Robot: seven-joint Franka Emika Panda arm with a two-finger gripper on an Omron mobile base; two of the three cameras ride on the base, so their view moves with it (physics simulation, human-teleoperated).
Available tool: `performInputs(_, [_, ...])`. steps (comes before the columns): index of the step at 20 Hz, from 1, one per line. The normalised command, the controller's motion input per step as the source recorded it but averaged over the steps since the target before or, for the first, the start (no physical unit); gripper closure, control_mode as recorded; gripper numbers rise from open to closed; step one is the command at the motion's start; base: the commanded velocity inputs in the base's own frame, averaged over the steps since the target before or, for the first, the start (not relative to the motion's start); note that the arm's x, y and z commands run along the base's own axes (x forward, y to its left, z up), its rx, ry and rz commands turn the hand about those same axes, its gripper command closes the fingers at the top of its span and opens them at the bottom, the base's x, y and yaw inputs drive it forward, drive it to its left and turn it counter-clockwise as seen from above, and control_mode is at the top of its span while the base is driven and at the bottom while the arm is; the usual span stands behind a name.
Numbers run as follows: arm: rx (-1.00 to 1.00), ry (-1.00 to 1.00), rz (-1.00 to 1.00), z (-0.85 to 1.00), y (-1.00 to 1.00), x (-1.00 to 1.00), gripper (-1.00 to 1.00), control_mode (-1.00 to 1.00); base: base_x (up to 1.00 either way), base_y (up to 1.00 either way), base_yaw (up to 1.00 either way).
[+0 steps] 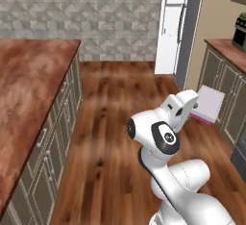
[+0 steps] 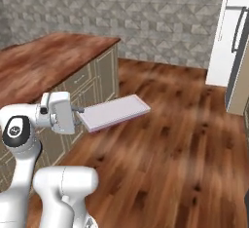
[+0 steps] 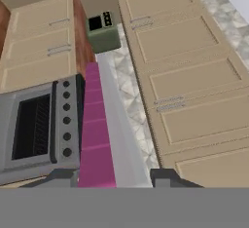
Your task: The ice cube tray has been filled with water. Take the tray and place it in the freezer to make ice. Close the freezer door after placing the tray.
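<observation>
Gripper (image 2: 78, 111) jaws clamped on ice cube tray (image 2: 115, 111), held level above wood floor (image 2: 185, 139), well short of freezer (image 1: 175, 27)

Glossy white arm (image 1: 182, 190) of rounded, bulbous links, thick and swollen far back from the gripper, slimmer toward it. Dark rings at the joints; one black oval cap (image 1: 166, 137) with a small pale mark, perhaps a logo, too blurred to read. Boxy white hand (image 2: 61, 112) just behind the gripper (image 2: 79, 110), grey-shaded on one face, with a small dark spot on its rear edge. Two short dark-grey fingertips (image 3: 168, 177), blocky and flat-topped.
</observation>
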Motion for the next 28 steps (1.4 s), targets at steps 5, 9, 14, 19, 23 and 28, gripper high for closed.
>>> performInputs(5, [0.0,0.0,0.0,0.0,0.0,0.0,1.0,1.0,1.0,0.0,-0.3])
performInputs(9, [0.0,0.0,0.0,0.0,0.0,0.0,1.0,1.0,1.0,0.0,-0.25])
performInputs(14, [0.0,0.0,0.0,0.0,0.0,0.0,1.0,1.0,1.0,0.03,-0.19])
performInputs(19, [0.0,0.0,0.0,0.0,0.0,0.0,1.0,1.0,1.0,0.03,-0.1])
performInputs(23, [0.0,0.0,0.0,0.0,0.0,0.0,1.0,1.0,1.0,0.04,-0.05])
performInputs(28, [0.0,0.0,0.0,0.0,0.0,0.0,1.0,1.0,1.0,0.0,-0.02])
